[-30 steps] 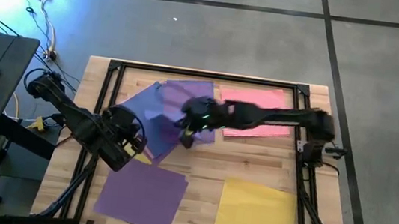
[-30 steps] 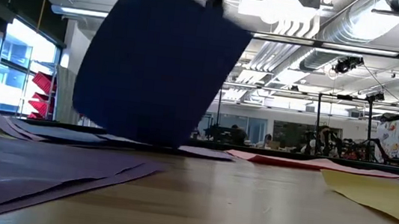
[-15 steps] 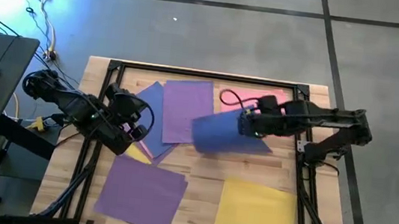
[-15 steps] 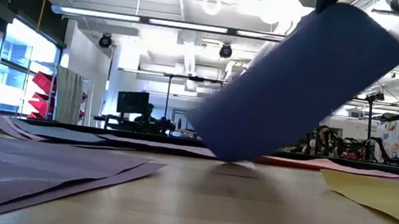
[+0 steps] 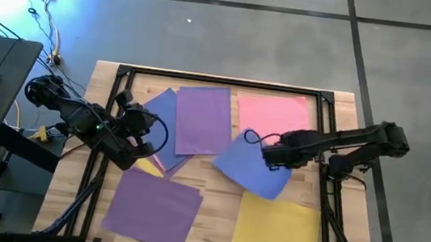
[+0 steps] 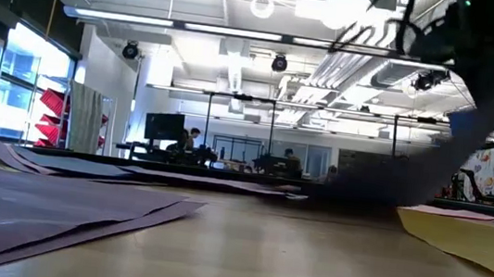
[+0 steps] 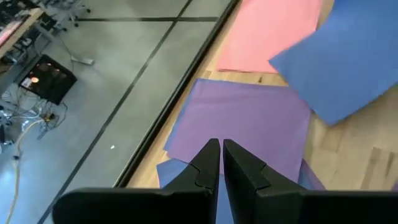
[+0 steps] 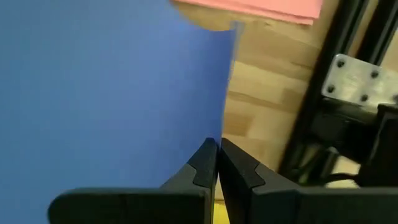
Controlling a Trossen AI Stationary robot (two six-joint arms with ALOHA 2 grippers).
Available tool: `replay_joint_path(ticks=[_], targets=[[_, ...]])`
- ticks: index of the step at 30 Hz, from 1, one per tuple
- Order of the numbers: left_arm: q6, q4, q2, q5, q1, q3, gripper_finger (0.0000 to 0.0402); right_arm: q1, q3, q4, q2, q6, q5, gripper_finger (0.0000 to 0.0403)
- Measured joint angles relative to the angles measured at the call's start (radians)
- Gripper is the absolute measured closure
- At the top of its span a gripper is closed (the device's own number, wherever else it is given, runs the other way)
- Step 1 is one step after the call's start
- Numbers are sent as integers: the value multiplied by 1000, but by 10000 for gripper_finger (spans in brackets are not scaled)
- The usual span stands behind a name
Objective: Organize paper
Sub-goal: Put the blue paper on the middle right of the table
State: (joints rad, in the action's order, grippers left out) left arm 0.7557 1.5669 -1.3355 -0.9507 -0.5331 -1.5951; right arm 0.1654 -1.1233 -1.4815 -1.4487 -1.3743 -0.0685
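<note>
Right gripper: we see its jaws pinched on the blue sheet, which hangs away from them, its far edge low over the wooden table.
Left gripper: we see its jaws pressed together on nothing, above a purple sheet.
Pink sheet: flat, just beyond the right jaws.
Yellow sheet: below the held blue sheet's edge.
Second purple sheet: well apart from both jaws.

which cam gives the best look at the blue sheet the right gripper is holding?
High view: the whole blue sheet shows, pinched at one edge by the right gripper, between the pink sheet and the yellow sheet. Right wrist view shows its surface close up; left wrist view a large part of it; low view only a dark edge-on shape.
</note>
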Motion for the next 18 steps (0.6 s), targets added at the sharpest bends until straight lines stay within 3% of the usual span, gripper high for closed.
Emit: replay_joint_path(ticks=[7, 18], targets=[[2, -32, 0, 29, 4, 0, 402, -40, 110, 40, 0, 401, 0, 403], [11, -125, 0, 54, 9, 0, 402, -147, 324, 89, -1, 405, -27, 403]])
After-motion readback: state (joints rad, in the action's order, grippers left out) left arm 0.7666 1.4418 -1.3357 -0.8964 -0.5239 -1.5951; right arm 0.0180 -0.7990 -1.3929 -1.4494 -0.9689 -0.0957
